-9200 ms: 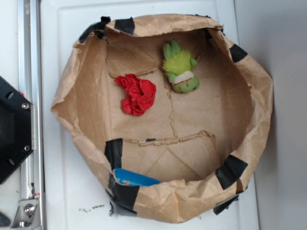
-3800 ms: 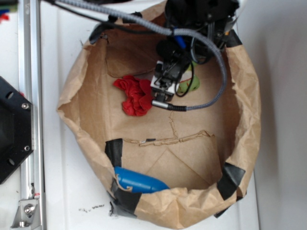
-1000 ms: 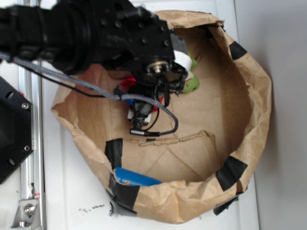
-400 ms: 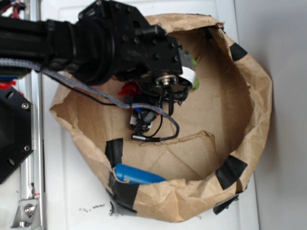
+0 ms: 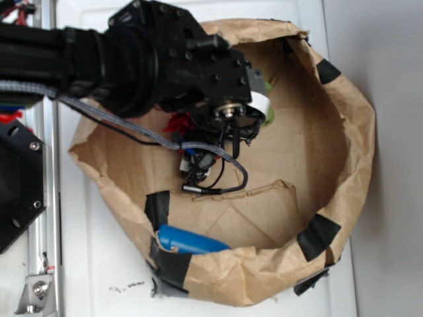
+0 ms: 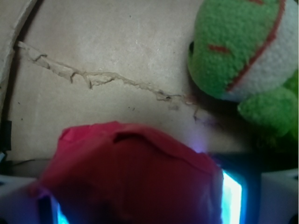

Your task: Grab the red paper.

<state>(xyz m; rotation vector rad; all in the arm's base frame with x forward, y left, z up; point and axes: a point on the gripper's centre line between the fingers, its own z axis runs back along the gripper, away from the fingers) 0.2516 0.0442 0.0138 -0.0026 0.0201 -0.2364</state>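
Note:
The red paper [image 6: 131,172] fills the bottom of the wrist view as a blurred red wad spanning the gap between both fingers [image 6: 232,198]. My gripper [image 6: 142,205] is shut on it, low over the brown bag floor. In the exterior view the black arm hides most of the red paper [image 5: 176,123]; only a red sliver shows at its left edge. The gripper [image 5: 198,168] points down inside the bag.
A fuzzy green plush toy [image 6: 238,46] lies close by on the right, mostly hidden by the arm from outside [image 5: 268,113]. The crumpled paper bag wall [image 5: 344,132] rings everything. A smooth blue oblong thing [image 5: 192,241] sits at the bag's near rim.
Over the last second the arm turned and the gripper shifted slightly toward the bag's near side. Since 0.4 s ago nothing has visibly moved.

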